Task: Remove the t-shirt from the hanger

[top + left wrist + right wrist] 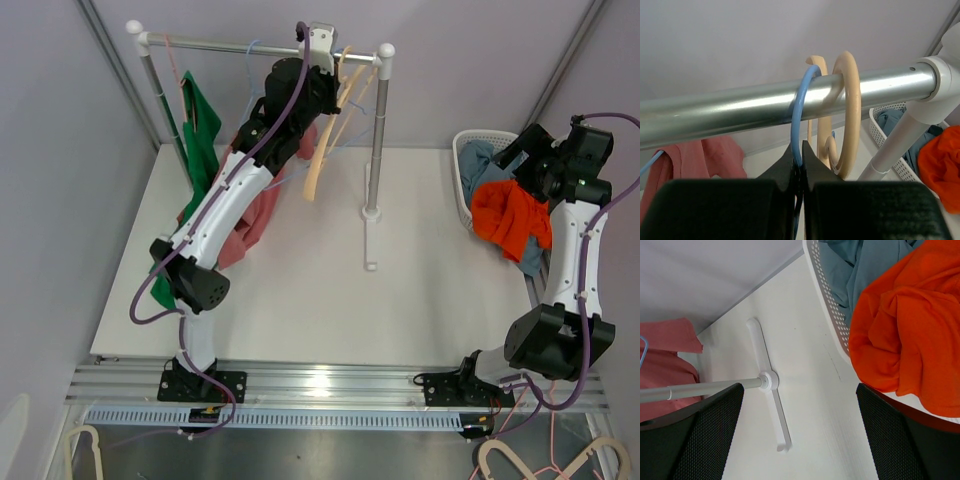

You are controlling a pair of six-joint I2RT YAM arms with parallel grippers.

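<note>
A pink t-shirt (252,215) hangs on a thin blue hanger below the rail (240,45), mostly hidden behind my left arm. It also shows in the left wrist view (700,155) and the right wrist view (665,370). My left gripper (318,50) is up at the rail, shut on another blue hanger's hook (799,115), which loops over the rail (740,107). My right gripper (522,160) is open and empty, over the edge of the white basket (462,175), and it also shows in its own wrist view (800,435).
A green shirt (205,130) hangs at the rail's left end. Beige hangers (320,150) hang next to the blue hook (847,110). The rack's right post (378,130) stands mid-table. The basket holds an orange shirt (510,215) and a grey-blue one (860,265).
</note>
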